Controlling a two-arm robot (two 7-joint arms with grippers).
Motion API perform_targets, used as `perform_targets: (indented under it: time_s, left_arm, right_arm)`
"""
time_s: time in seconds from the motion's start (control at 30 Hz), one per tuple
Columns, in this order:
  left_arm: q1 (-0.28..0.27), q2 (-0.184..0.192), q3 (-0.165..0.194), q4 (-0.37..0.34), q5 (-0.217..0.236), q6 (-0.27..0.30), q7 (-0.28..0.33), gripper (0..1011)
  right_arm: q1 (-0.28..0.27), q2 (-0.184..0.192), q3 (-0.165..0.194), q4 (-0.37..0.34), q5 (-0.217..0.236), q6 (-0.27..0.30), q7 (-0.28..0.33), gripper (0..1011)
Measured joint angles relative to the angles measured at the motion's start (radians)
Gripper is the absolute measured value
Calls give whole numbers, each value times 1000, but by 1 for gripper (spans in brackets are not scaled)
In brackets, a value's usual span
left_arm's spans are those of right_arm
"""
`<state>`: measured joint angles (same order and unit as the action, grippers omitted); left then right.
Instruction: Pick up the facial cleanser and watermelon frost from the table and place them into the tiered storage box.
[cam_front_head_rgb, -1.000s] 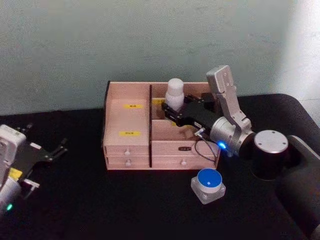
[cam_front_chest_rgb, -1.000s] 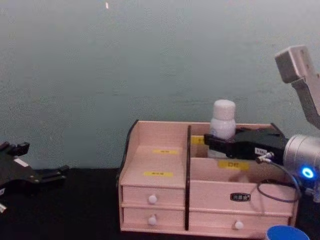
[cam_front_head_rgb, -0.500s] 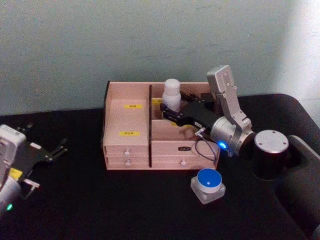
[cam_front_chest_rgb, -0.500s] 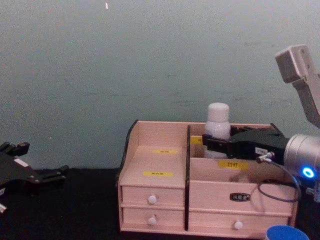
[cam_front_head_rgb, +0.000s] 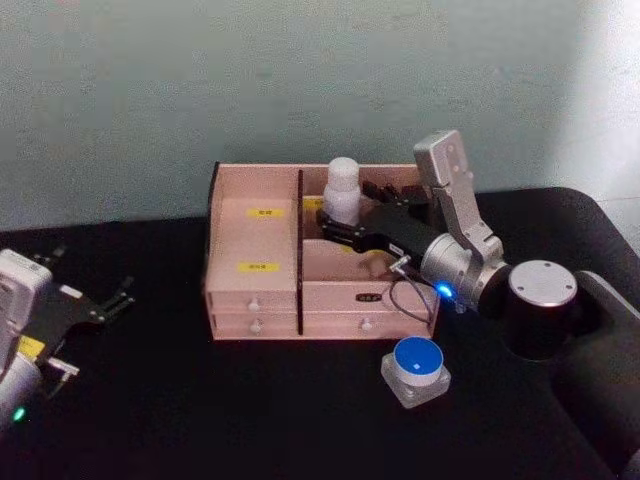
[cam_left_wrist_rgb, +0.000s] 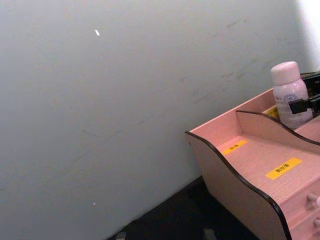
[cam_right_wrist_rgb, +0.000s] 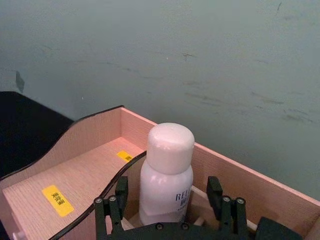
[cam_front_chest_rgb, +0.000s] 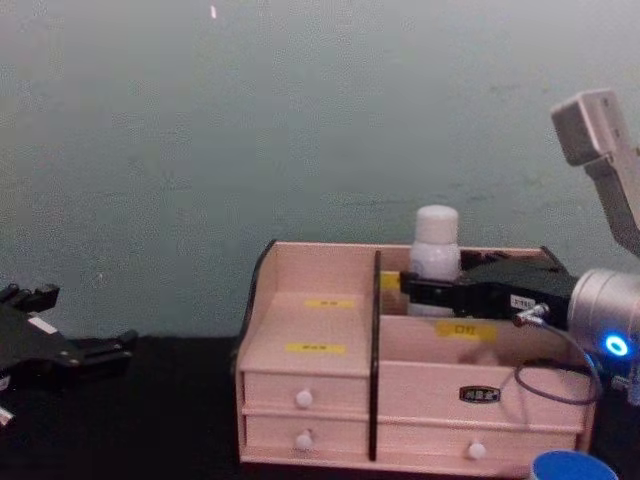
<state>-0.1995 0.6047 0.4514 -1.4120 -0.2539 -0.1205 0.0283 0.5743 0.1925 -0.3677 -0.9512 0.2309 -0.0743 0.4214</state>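
While wide apart, right jaws astride bottle (cam_right_wrist_rgb: 166, 175).

Tiered storage box (cam_front_head_rgb: 255, 240): one. Drawers (cam_front_chest_rgb: 270, 392) in its front: three. White knobs (cam_front_chest_rgb: 304, 398) counted: three. Yellow labels (cam_front_chest_rgb: 315, 348) in chest view: four. Dark upright divider (cam_front_chest_rgb: 376, 350): one. White bottle (cam_front_head_rgb: 342, 188): one. Blue-lidded container (cam_front_head_rgb: 416, 370): one. Grippers: two, left gripper (cam_front_head_rgb: 120, 295) and right gripper (cam_front_head_rgb: 335, 226).

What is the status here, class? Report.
Right gripper open, fingers astride bottle, upright in back right bay of box. Left gripper parked, far left. Blue-lidded jar on table before box; nothing in the way.
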Motion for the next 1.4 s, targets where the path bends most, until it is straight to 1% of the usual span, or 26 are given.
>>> perform_targets:
  time_s: [0.1,0.23,0.43,0.47,0.57,0.6,0.63,0.67,0.73,0.77,0.83,0.87,0.9,0.93,1.0,1.03,1.13,1.17,1.23,1.27,1.3,1.4]
  left_arm:
    - [0,0,0,0,0,0,0,1001]
    - [0,0,0,0,0,0,0,1001]
    - [0,0,0,0,0,0,0,1001]
    - [0,0,0,0,0,0,0,1001]
    - [0,0,0,0,0,0,0,1001]
    - [0,0,0,0,0,0,0,1001]
    - [0,0,0,0,0,0,0,1001]
    - [0,0,0,0,0,0,0,1001]
    - [0,0,0,0,0,0,0,1001]
    - [0,0,0,0,0,0,0,1001]
    - [0,0,0,0,0,0,0,1001]
    - [0,0,0,0,0,0,0,1001]
    - [0,0,0,0,0,0,0,1001]
    - [0,0,0,0,0,0,0,1001]
    - [0,0,0,0,0,0,0,1001]
    - [0,0,0,0,0,0,0,1001]
    - [0,0,0,0,0,0,0,1001]
    - [0,0,0,0,0,0,0,1001]
    - [0,0,0,0,0,0,0,1001]
    - [0,0,0,0,0,0,0,1001]
    - [0,0,0,0,0,0,0,1001]
    - [0,0,0,0,0,0,0,1001]
  right_arm:
    - [-2,1,0,-4,0,-2,0,1000]
    - [-15,9,3,-32,-2,-13,2,1000]
    - [-57,37,14,-118,3,-14,16,1000]
    - [-75,51,18,-150,9,-11,23,1000]
    - [-105,76,24,-204,21,-4,38,1000]
    - [-127,95,29,-240,33,0,51,1000]
    - [-135,103,31,-254,38,2,57,1000]
    - [-159,125,37,-291,53,6,72,1000]
    - [-185,149,45,-327,71,11,89,1000]
    - [-214,175,53,-365,89,14,104,1000]
    - [-238,197,59,-395,105,18,118,1000]
    - [-265,221,65,-427,120,22,131,1000]
    - [-277,233,67,-441,126,25,136,1000]
    - [-302,256,71,-470,137,32,144,1000]
    - [-323,275,74,-492,146,38,150,1000]
    - [-347,297,77,-516,153,43,156,1000]
    - [-380,331,81,-551,164,52,165,1000]
    - [-400,353,84,-570,171,60,169,1000]
    - [-418,372,86,-589,178,68,173,1000]
    - [-434,388,86,-602,183,75,177,1000]
    - [-434,388,86,-602,183,75,177,1000]
    - [-462,422,83,-621,197,92,186,1000]
